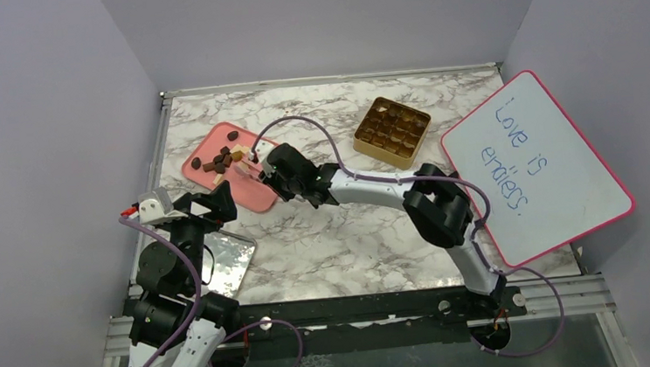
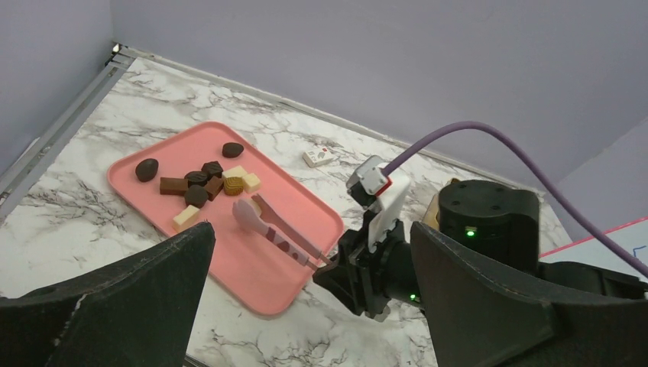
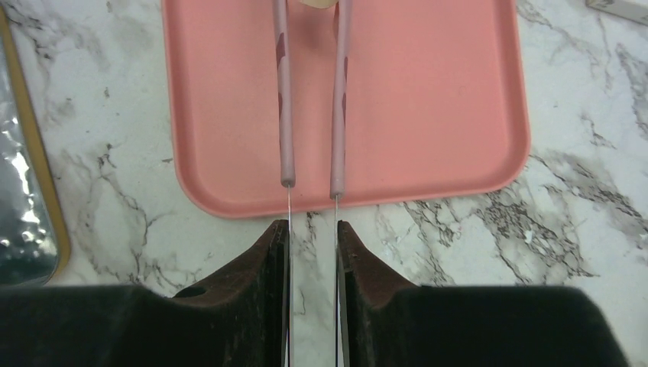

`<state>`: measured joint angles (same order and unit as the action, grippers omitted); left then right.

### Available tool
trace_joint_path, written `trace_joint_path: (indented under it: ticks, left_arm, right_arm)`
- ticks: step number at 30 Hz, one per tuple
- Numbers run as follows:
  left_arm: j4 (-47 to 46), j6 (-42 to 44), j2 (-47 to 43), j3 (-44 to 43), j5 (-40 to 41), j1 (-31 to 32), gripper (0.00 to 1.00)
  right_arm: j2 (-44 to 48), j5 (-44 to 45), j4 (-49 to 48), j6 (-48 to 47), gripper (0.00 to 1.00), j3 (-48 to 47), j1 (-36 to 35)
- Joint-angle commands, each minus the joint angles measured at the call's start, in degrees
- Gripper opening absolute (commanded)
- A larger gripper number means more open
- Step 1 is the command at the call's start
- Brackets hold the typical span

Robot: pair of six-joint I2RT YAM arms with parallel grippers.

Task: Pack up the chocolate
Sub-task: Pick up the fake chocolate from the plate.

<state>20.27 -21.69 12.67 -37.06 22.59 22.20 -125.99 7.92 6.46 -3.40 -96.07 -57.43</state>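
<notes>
You're working in a robot lab's enclosed test cell: plain lilac walls (image 1: 37, 127) box in a marble-patterned table (image 1: 344, 243), aluminium rails (image 1: 331, 80) edge it, two cabled arms (image 1: 433, 210) are bolted at its near edge, and a handwritten whiteboard (image 1: 535, 163) sits alongside.

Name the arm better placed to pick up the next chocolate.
Right. The right gripper holds the pink tweezers, whose tips reach over the pink tray beside the chocolate pieces. The left gripper is open and empty.
</notes>
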Motion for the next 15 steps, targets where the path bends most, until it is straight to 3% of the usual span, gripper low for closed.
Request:
trace_joint_path:
  ticks: [1,15]
  left_arm:
    - [-0.50,0.73,0.30,0.06,0.80,-0.22,0.99]
    - [-0.32,-1.48,3.47,0.06,-7.57,-0.22,0.99]
  right_arm:
    - [8.31,-0.50,-1.02,2.25,0.25,3.79,-0.32]
    - [24.88,4.89,3.99,5.86,0.25,17.48,2.06]
